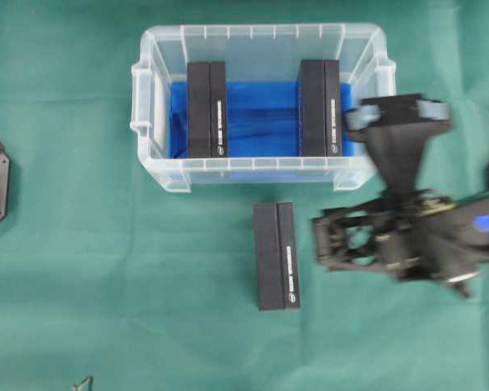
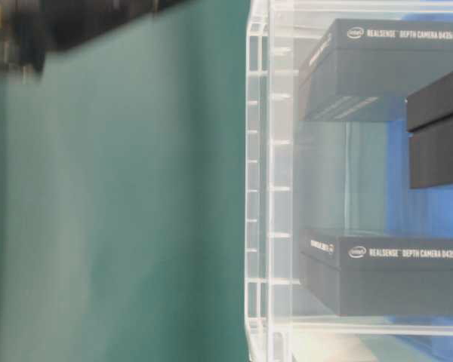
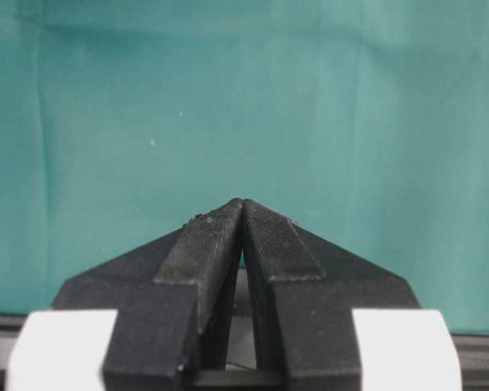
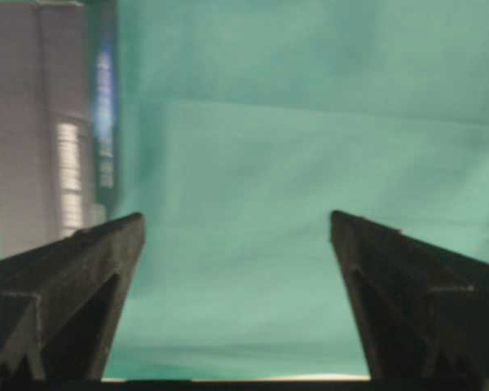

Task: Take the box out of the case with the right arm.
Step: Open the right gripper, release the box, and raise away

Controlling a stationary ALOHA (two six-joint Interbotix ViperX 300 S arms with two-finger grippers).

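One flat black rectangular box (image 1: 276, 256) is seen lying on the green cloth (image 1: 81, 269) just in front of the large clear plastic case with a blue bottom (image 1: 169, 168), while two more black boxes (image 1: 207, 110) (image 1: 320, 107) are stood inside that case, near its left and right ends. The right arm's black lattice gripper (image 1: 330, 240) is held near the case's right front corner, beside the outside box, its fingers (image 4: 65, 285) spread wide and empty. The left gripper (image 3: 243, 213) is seen over bare cloth with its fingers pressed together on nothing.

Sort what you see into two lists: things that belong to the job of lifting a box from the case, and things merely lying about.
Job: case; two black boxes inside; black box on the cloth; right gripper.
Lying about: green cloth; left gripper.
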